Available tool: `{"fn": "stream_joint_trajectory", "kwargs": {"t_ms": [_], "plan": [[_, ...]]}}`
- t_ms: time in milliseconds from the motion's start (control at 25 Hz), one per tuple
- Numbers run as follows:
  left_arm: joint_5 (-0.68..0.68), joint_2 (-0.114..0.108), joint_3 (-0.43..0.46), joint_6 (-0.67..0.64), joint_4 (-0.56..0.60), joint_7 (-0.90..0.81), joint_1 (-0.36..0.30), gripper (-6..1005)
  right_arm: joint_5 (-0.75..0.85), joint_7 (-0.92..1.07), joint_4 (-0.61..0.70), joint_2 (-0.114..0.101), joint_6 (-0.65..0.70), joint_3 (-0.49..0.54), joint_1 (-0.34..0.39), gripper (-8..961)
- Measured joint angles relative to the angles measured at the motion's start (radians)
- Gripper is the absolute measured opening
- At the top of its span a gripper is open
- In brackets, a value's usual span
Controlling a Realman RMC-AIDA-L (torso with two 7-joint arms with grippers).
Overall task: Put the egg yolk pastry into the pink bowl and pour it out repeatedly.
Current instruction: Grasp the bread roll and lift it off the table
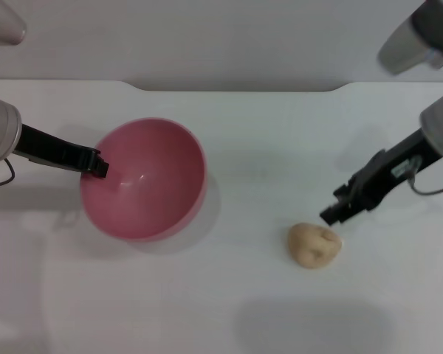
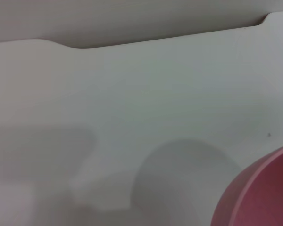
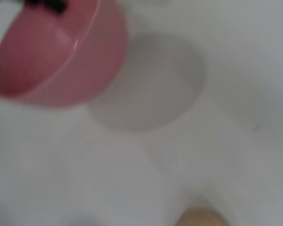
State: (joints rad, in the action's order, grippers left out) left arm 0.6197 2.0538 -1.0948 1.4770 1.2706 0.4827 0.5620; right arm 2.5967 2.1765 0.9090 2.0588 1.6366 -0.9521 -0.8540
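Note:
The pink bowl (image 1: 144,179) hangs tilted above the white table, with nothing inside it. My left gripper (image 1: 98,164) is shut on its left rim. A round shadow lies on the table under the bowl. The egg yolk pastry (image 1: 315,245), a pale beige lump with a crease, rests on the table to the right of the bowl. My right gripper (image 1: 334,212) hovers just beyond the pastry, up and to its right, holding nothing. The right wrist view shows the bowl (image 3: 56,52) raised over its shadow and the pastry's top (image 3: 203,219) at the picture's edge. The left wrist view catches only a slice of the bowl (image 2: 264,193).
The white table (image 1: 244,310) ends at a back edge with a shallow notch (image 1: 236,88) behind the bowl. Bare table surface lies between the bowl and the pastry and in front of both.

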Motion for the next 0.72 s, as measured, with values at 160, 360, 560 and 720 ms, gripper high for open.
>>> {"fn": "stream_joint_trajectory", "kwargs": {"t_ms": [160,360,560,720], "plan": [[0.0,0.002,0.001,-0.002,-0.001,0.0,0.002,-1,0.012,-0.002,0.006,0.015,-0.012,-0.175,0.004,454],[0.007,0.002,0.011,-0.004,-0.003,0.0,0.002,-1,-0.047,0.011,-0.006,0.026,-0.102,-0.362,0.012,451],[0.009,0.0,0.013,-0.005,-0.004,0.001,0.002,-1,-0.093,0.024,-0.027,0.026,-0.215,-0.472,0.013,449],[0.009,-0.001,0.014,-0.005,-0.004,0.002,0.002,-2,-0.102,0.027,-0.039,0.026,-0.272,-0.545,0.013,447]]}}
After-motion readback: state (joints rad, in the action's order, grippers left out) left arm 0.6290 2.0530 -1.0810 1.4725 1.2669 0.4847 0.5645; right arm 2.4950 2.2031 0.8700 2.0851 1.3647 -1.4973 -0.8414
